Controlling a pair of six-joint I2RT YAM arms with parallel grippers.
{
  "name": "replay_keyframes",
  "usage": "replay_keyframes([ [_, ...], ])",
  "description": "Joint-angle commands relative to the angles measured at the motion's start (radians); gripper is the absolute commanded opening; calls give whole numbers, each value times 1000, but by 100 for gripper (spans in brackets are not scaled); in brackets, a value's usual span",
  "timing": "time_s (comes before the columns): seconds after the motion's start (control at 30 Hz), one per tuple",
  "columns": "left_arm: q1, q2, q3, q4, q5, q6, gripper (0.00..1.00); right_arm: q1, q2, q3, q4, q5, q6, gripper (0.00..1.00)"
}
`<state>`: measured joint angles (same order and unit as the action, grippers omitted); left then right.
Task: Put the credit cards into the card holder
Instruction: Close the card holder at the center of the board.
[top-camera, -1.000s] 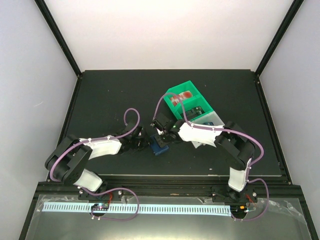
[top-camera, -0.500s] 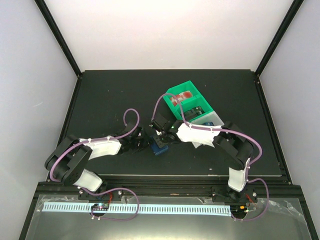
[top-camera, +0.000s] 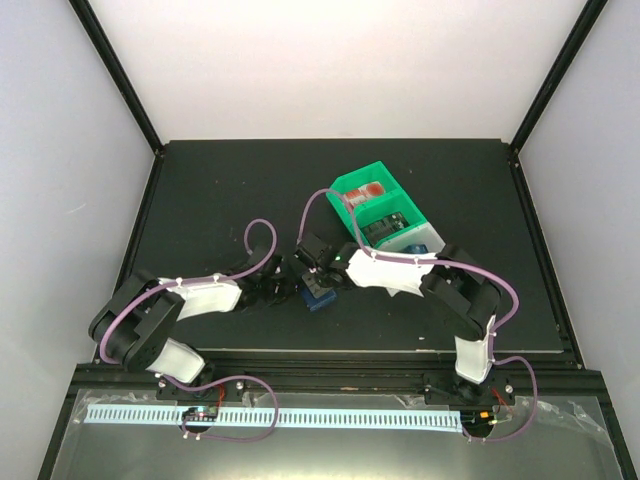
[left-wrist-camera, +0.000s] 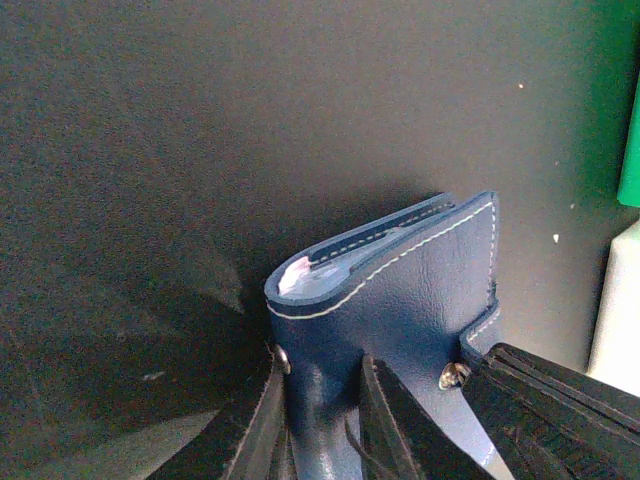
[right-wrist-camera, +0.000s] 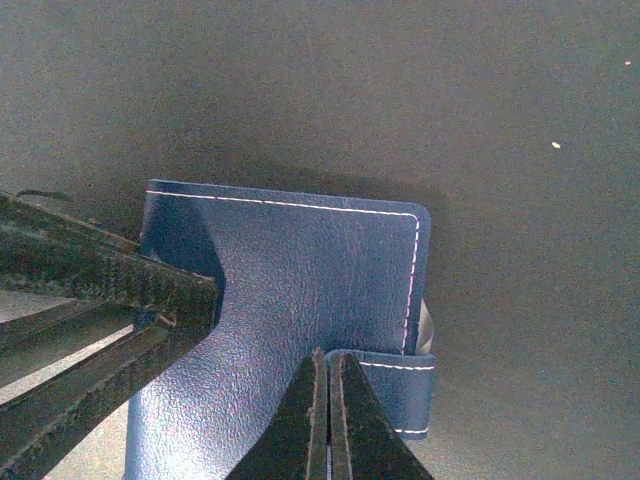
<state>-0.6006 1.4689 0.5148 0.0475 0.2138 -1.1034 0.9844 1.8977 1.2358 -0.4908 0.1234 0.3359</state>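
Pinning the folded card holder (top-camera: 318, 297) between them, both arms meet near the middle of the dark surface (top-camera: 220, 200), toward its near edge and close to the white bin (top-camera: 432, 238). The left gripper (left-wrist-camera: 322, 395) sits narrow on the holder's end, one finger against each side. The right gripper (right-wrist-camera: 328, 362) is fully closed and empty, its tips resting on the cover beside the loose snap tab (right-wrist-camera: 415, 390). A pale edge, probably a credit card (left-wrist-camera: 295, 276), peeks from the fold. What lies in the green bin (top-camera: 345, 208) is too small to name. I judge the holder is being steadied. Next, either the cover gets lifted open or the tab pressed onto its stud (left-wrist-camera: 453, 376), without the holder sliding.
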Motion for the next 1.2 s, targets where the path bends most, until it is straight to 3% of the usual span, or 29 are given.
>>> replay_keyframes([
  [0.0,2,2,-18,-8,56,-35,20,31,39,-25,-14,2,5,1],
  [0.37,26,1,-20,26,110,-64,19,66,43,-31,-23,22,-34,1],
  [0.77,89,31,-66,190,238,-168,17,110,68,-76,-3,26,2,1],
  [1.17,135,93,-61,222,335,-118,17,142,110,-121,11,4,29,1],
])
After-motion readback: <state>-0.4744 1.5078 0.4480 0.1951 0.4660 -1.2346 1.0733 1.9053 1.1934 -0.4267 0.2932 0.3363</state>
